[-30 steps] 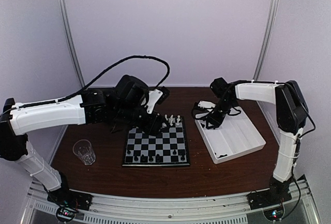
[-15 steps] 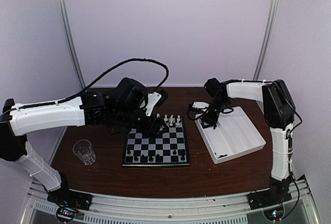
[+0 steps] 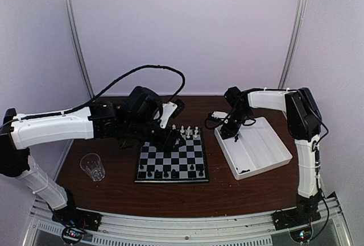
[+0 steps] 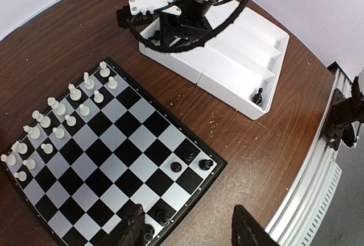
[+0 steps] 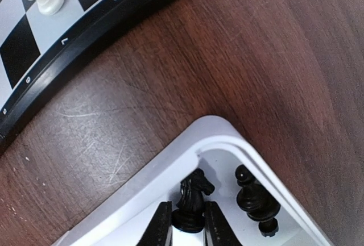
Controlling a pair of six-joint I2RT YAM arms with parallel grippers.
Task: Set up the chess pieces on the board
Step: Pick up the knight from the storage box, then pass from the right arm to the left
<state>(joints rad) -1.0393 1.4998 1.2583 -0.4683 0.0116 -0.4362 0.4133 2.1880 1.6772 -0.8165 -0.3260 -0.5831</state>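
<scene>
Two bystanders share the brown worktop (image 3: pixel 239 195): a clear plastic cup (image 3: pixel 92 166) left of the board (image 3: pixel 187 156), and a white tray (image 3: pixel 261 149) just to its right. The left arm (image 3: pixel 57 126) hangs over the board's far edge, hiding its far-left corner from above; the left jaws are wide with nothing between them. The right jaws, down in the tray's far-left corner, are narrow and pinched on a black knight (image 5: pixel 192 197), with a second black piece (image 5: pixel 253 197) right beside it. Another black piece (image 4: pixel 259 95) lies alone in the tray's near corner. On the board, white pieces (image 4: pixel 69 120) fill two far rows and a few black pieces (image 4: pixel 206 164) dot the near rows.
</scene>
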